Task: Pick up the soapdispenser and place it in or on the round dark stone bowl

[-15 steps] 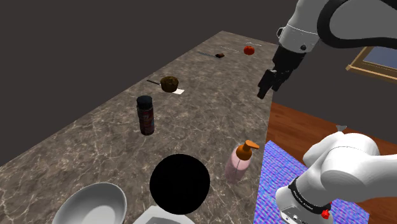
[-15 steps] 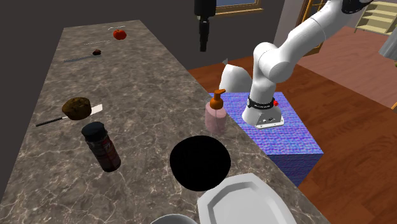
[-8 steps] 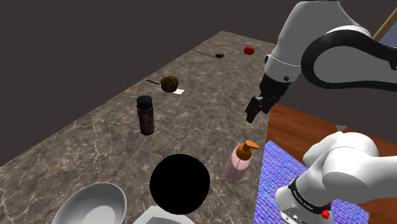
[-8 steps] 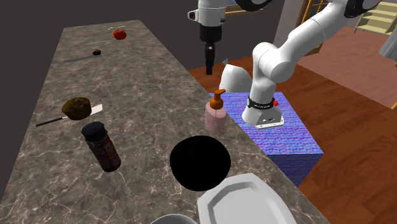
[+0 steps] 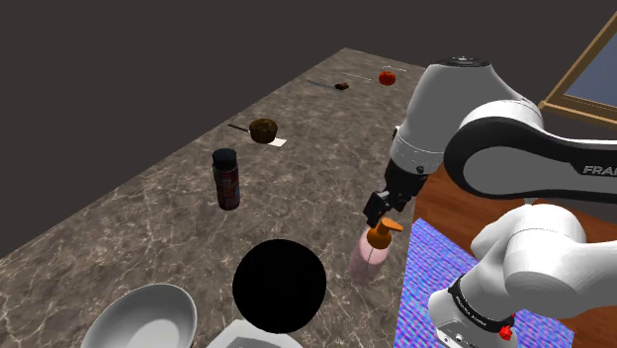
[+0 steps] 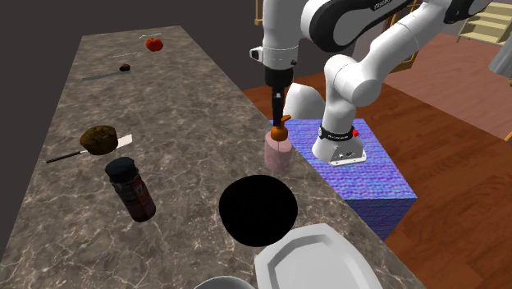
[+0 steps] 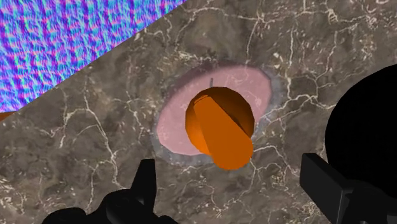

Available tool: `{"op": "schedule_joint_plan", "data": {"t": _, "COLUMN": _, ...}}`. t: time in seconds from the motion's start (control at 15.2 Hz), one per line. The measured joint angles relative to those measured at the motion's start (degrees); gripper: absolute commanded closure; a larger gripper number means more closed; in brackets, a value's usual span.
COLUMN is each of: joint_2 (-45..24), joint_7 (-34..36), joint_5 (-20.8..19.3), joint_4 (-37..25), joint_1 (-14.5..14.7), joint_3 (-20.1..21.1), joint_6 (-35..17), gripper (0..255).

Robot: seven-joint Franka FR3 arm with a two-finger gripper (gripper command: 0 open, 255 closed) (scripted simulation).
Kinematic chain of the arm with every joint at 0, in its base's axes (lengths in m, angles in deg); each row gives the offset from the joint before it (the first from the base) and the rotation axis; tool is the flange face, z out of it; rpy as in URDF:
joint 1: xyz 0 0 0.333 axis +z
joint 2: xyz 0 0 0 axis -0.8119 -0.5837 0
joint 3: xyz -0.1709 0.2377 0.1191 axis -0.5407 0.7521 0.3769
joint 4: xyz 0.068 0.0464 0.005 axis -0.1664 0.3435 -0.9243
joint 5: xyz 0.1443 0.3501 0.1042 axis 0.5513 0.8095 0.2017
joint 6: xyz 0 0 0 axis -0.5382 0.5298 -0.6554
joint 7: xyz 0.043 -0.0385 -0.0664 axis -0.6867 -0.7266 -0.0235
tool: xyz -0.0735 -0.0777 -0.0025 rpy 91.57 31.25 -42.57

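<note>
In my shoulder view the soap dispenser (image 5: 371, 254), a pink bottle with an orange pump, stands upright near the edge of the marbled tabletop (image 5: 148, 213). It is lower right of the frame's centre, just beside the blue-and-purple patterned stand (image 5: 420, 297). The white arm (image 5: 494, 158) bends over it, and the jaws hang directly above the pump with their black tips right at its top. From this angle I cannot tell whether they touch it.

Through the wrist camera I look straight down on the dispenser (image 7: 219, 127). The jaws are spread wide, the pump lies ahead of the gap between them, and neither one touches it. They grip nothing.

The round bowl (image 5: 280, 287) shows as a flat black disc at the bottom centre of the shoulder view, near the dispenser but apart from it.

In the second exterior view the dispenser (image 6: 279, 149) is at mid-frame and the bowl (image 6: 258, 208) just below it. A white plate (image 6: 316, 261) lies against the bowl's lower edge. A dark jar with a red label (image 6: 131, 190) stands left of the bowl. Further up the left side are a brown lump (image 6: 99, 138) and a small red thing (image 6: 153, 43).
</note>
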Motion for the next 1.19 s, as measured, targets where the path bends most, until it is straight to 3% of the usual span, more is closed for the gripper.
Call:
{"op": "schedule_joint_plan", "data": {"t": 0.4, "joint_2": -1.5, "joint_7": 0.3, "joint_5": 1.4, "joint_4": 3.5, "joint_1": 0.6, "joint_3": 1.4, "joint_6": -4.9, "gripper": 0}}
{"op": "schedule_joint_plan", "data": {"t": 0.79, "joint_2": -1.9, "joint_7": 0.2, "joint_5": 1.6, "joint_4": 4.1, "joint_1": 0.6, "joint_3": 1.6, "joint_6": -5.9, "gripper": 0}}
{"op": "schedule_joint_plan", "data": {"t": 0.86, "joint_2": -1.9, "joint_7": 0.2, "joint_5": 1.6, "joint_4": 4.1, "joint_1": 0.6, "joint_3": 1.6, "joint_6": -5.9, "gripper": 255}}
{"op": "schedule_joint_plan", "data": {"t": 1.19, "joint_2": -1.9, "joint_7": 0.2, "joint_5": 1.6, "joint_4": 3.9, "joint_1": 0.6, "joint_3": 1.6, "joint_6": -6.0, "gripper": 255}}
